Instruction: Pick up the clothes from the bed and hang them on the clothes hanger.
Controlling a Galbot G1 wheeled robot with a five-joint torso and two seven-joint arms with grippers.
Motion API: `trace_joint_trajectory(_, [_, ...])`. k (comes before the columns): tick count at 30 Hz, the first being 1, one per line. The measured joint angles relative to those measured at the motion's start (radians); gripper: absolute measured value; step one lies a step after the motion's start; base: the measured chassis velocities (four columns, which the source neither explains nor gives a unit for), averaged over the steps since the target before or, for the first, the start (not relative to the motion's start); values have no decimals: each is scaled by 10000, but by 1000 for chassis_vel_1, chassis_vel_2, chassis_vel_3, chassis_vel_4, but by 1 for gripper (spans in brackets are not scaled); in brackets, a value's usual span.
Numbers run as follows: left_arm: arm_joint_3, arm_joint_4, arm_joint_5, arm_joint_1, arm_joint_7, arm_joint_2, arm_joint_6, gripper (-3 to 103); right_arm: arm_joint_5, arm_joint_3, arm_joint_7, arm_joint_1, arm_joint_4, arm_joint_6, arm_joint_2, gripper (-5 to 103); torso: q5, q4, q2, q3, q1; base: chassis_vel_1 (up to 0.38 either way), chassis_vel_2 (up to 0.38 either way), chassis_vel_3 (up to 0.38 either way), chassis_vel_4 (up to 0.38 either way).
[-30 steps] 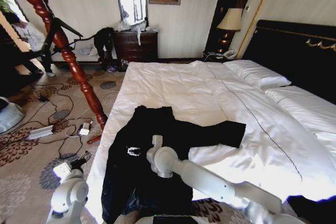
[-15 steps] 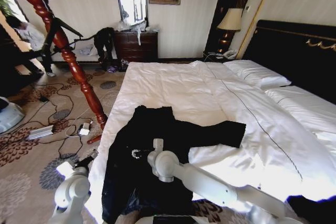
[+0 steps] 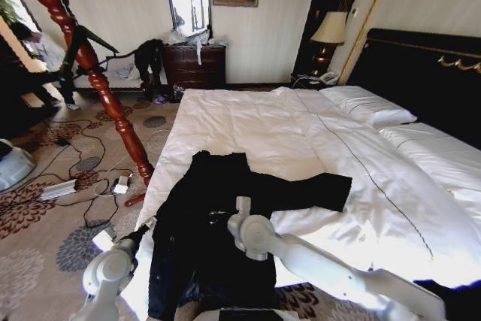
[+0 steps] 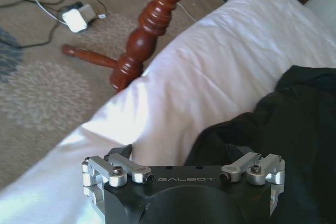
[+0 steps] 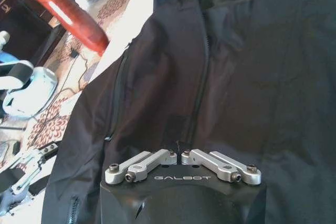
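From the head camera I see the large black long-sleeved coat of soft fabric lying flat on the wide bed with the plain white duvet, at the near corner of the bed. Its collar points away from me and its long axis runs from me toward the far wall; 1 sleeve reaches out to my right. My right tool is over the middle of the coat. My left tool is at the coat's left edge, beside the bed. The tall reddish-brown glossy wooden coat stand rises to my left, well apart from the coat.

From the left wrist camera, the left tool has its fingers spread wide, and the coat's edge lies between them on the duvet.

From the right wrist camera, the right tool has its fingers closed together with nothing between them, just over the coat's front opening. I judge the left arm to be better placed for the grasp at the edge.
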State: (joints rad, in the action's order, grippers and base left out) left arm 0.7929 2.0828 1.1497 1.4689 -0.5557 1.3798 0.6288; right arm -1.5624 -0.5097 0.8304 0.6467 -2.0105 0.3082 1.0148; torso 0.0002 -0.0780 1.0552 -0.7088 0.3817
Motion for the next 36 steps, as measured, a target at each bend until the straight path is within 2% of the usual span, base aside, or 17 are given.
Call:
trace_joint_trajectory(4, [-63,-23,431,-118,137,92,11,100,59,238,0,132,-136,0,-125,0,-1,1,0,-1,1,0,0,0,0])
trace_joint_trajectory(9, [-92,195,1040,-148,-79,143,190,100,406,316,39,294,-269,85,-184,0,-1,0,0,0,1,0,0,0,0])
trace_joint_trajectory(18, [112,444,1331,6,-629,131,292,100,825,424,108,400,-347,187,-241,0,-2,1,0,0,1,0,0,0,0])
trace_joint_trajectory(20, [141,383,1367,13,-654,130,292,100,880,452,134,400,-355,192,-241,-3,-2,1,0,0,0,0,0,0,0])
trace_joint_trajectory(23, [170,169,1436,-1,-671,202,235,103,940,673,169,397,-412,168,-236,13,-3,1,0,0,1,0,0,0,0])
trace_joint_trajectory(24, [194,142,1480,-23,-672,261,194,101,946,776,170,394,-444,146,-243,19,-2,1,0,0,1,0,0,0,0])
trace_joint_trajectory(26, [233,124,1528,-52,-672,321,156,101,964,891,170,391,-481,128,-272,19,-2,1,0,0,0,0,0,0,0])
trace_joint_trajectory(29, [351,87,1656,-111,-656,493,58,86,1000,1193,170,400,-638,102,-429,35,-2,1,0,0,1,0,0,0,0])
trace_joint_trajectory(31, [366,71,1666,-122,-652,517,46,86,997,1243,170,415,-673,102,-464,35,-2,1,0,-1,1,0,0,0,0])
trace_joint_trajectory(33, [393,-49,1674,-223,-637,561,-3,76,984,1386,181,554,-816,102,-630,46,-2,0,0,0,0,0,0,0,0])
trace_joint_trajectory(34, [396,-98,1652,-282,-627,566,-44,70,983,1406,189,604,-851,105,-674,46,-2,0,0,0,0,0,0,0,0])
trace_joint_trajectory(35, [403,-138,1637,-358,-616,566,-83,64,983,1419,201,687,-895,112,-725,57,-3,0,0,-1,0,0,0,0,0])
trace_joint_trajectory(36, [406,-156,1636,-416,-614,564,-99,59,989,1423,209,768,-925,119,-760,57,-2,-1,0,-1,1,0,0,0,0])
